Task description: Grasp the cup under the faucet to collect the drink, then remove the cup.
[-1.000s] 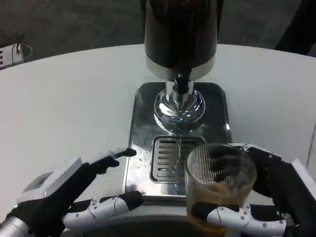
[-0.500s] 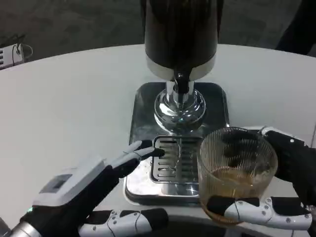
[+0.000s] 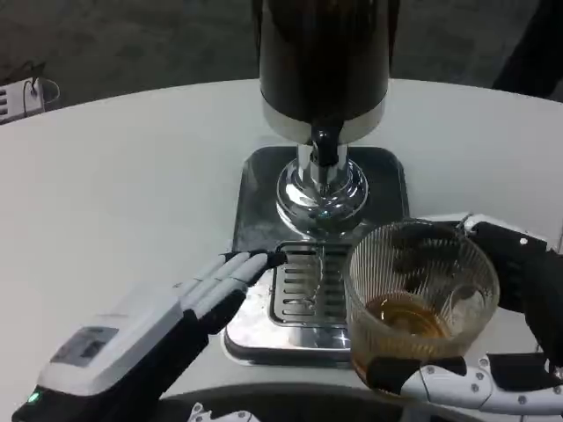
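My right hand [image 3: 506, 352] wraps the ribbed clear glass cup [image 3: 420, 303], amber drink in its bottom, holding it upright so nothing spills, off to the side of the chrome faucet [image 3: 322, 154]. My left hand [image 3: 167, 321] holds nothing, fingers stretched out above the steel drip tray [image 3: 303, 290]. No readable writing anywhere.

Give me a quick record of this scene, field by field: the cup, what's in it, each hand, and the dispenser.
cup: ribbed clear glass cup, off to the right of the drip grate
contents: amber drink at the bottom
right hand: right hand holds the cup
left hand: left hand holds nothing, fingers reaching toward the grate's left edge
dispenser: dark drink dispenser with faucet on a steel base
surface: white table
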Action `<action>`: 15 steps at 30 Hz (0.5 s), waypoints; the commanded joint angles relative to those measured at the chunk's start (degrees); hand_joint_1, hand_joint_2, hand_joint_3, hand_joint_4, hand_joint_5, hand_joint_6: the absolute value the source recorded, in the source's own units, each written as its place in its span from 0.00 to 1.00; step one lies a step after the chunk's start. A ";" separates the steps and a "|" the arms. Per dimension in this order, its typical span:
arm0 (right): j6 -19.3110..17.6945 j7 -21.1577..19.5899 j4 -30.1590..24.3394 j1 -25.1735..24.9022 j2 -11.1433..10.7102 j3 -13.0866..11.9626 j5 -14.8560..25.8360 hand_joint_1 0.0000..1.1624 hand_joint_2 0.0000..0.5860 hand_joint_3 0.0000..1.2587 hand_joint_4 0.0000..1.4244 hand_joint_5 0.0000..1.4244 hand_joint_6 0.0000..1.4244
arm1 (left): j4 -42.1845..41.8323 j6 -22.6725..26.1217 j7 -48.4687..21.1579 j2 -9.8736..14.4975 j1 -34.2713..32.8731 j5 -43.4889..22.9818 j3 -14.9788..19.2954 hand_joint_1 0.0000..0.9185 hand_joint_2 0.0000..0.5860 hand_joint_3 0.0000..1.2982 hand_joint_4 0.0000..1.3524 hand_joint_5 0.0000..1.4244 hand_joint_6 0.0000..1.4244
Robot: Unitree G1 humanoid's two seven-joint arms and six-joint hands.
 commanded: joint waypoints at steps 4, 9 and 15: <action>-2.09 0.37 -2.38 -0.09 -0.13 -0.51 0.81 0.85 0.30 0.84 0.90 0.98 1.00 | -1.51 -0.23 0.18 -0.61 1.84 1.69 0.62 0.00 0.12 0.00 0.00 0.00 0.04; -2.29 0.38 -2.21 -0.29 -0.21 -0.43 0.57 0.85 0.30 0.84 0.90 0.98 1.00 | -1.51 0.28 0.00 -0.74 1.83 2.13 0.58 0.00 0.12 0.00 0.00 0.00 0.04; -2.41 0.29 -1.90 -0.62 -0.26 -0.52 0.43 0.85 0.29 0.84 0.90 0.98 1.00 | -1.25 0.93 -0.39 -0.57 1.37 2.02 0.44 0.00 0.12 0.00 0.00 0.00 0.03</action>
